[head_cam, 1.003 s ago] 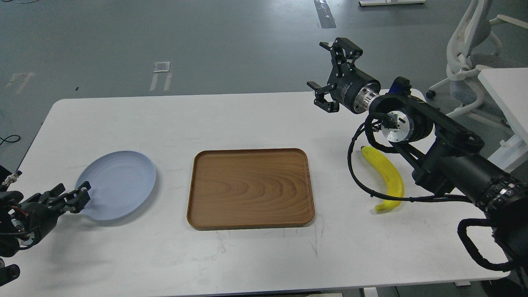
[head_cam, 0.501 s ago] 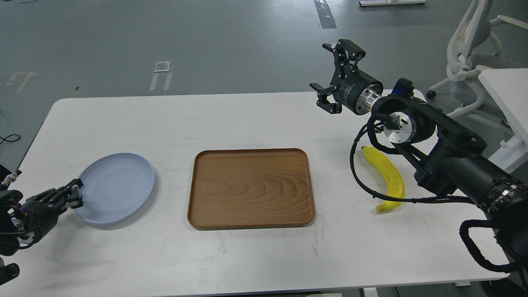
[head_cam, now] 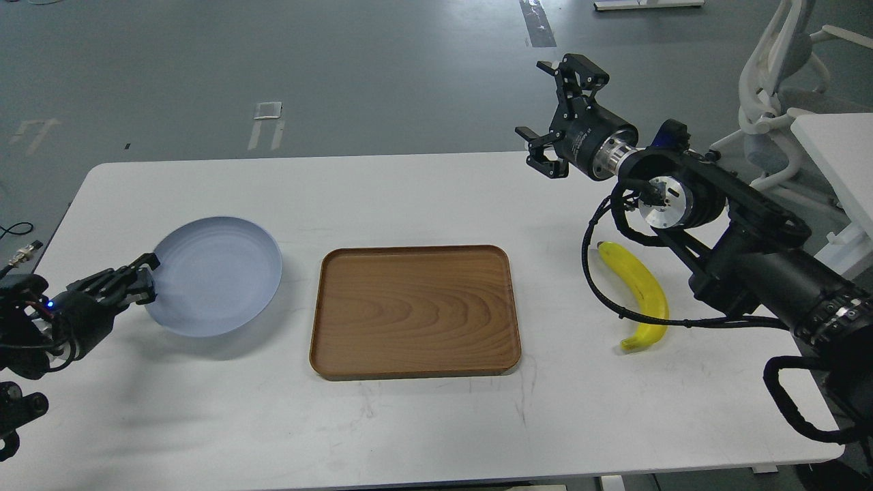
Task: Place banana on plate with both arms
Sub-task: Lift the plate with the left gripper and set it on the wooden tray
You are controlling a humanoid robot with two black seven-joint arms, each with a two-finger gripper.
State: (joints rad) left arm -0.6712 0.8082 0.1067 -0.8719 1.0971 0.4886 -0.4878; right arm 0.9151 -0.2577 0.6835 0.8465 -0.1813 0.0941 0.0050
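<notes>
The pale blue-grey plate (head_cam: 215, 276) hangs a little above the white table at the left, tilted, with its shadow below it. My left gripper (head_cam: 141, 282) is shut on the plate's left rim. The yellow banana (head_cam: 644, 290) lies on the table at the right, beside the tray, partly crossed by my right arm's black cable. My right gripper (head_cam: 552, 116) is open and empty, raised high over the table's far edge, up and left of the banana and well apart from it.
A brown wooden tray (head_cam: 415, 310) lies in the middle of the table, between plate and banana. A white office chair (head_cam: 777, 82) and the corner of a second white table (head_cam: 835, 150) stand at the far right.
My left gripper closed on the plate's rim, then lifted and carried it up and to the right, toward the tray. My right gripper drifted slightly right and up, still open. The banana has not moved.
</notes>
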